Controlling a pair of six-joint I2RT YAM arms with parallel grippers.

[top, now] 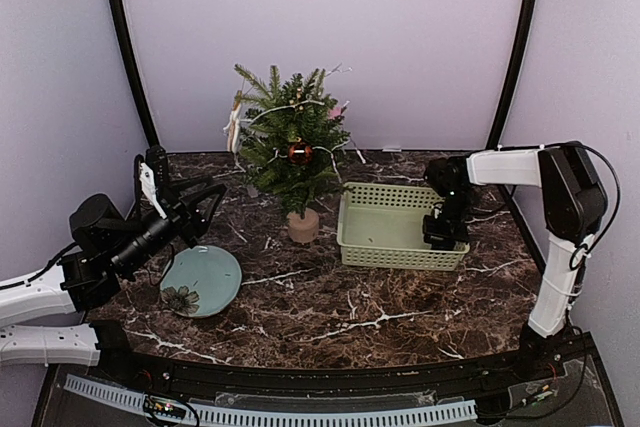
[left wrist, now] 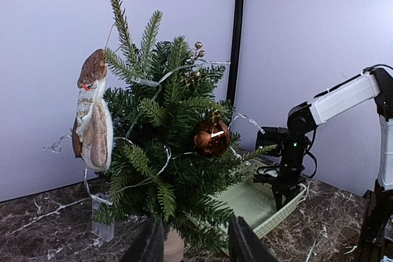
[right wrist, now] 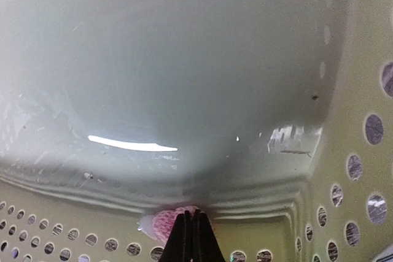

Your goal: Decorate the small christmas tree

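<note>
Pale-green plastic makes up the perforated basket (top: pixel 385 190), and the right gripper (top: pixel 443 237) reaches down inside it at its right end. In the right wrist view that gripper (right wrist: pixel 190 219) has its two fingers pressed together with no gap. Their tips sit at the foot of the basket wall (right wrist: pixel 344 121), against a small pink knitted thing (right wrist: pixel 164 224) lying in the corner. Whether any of it is nipped between the tips I cannot tell. The basket floor ahead of the fingers is smooth and glossy.

A teal plate (top: pixel 215 272) with a dark flower pattern lies on the marble table (top: pixel 330 317), just below and to the near side of the left gripper (top: pixel 205 209).

The left gripper (left wrist: pixel 195 237) is partly open and holds nothing, one dark finger at either side of the bottom of its wrist view. The small christmas tree (left wrist: pixel 166 145) stands upright straight ahead of it, near but not touching, and its beige pot (left wrist: pixel 174 246) shows in the gap between the fingers. A brown-and-white owl ornament (left wrist: pixel 92 115) hangs on the tree's left side, and a copper ball (left wrist: pixel 212 137) hangs to the right of centre. A thin wire with clear strips (left wrist: pixel 153 81) loops through the branches. The basket and the right arm lie beyond the tree, to the right of the left gripper.
</note>
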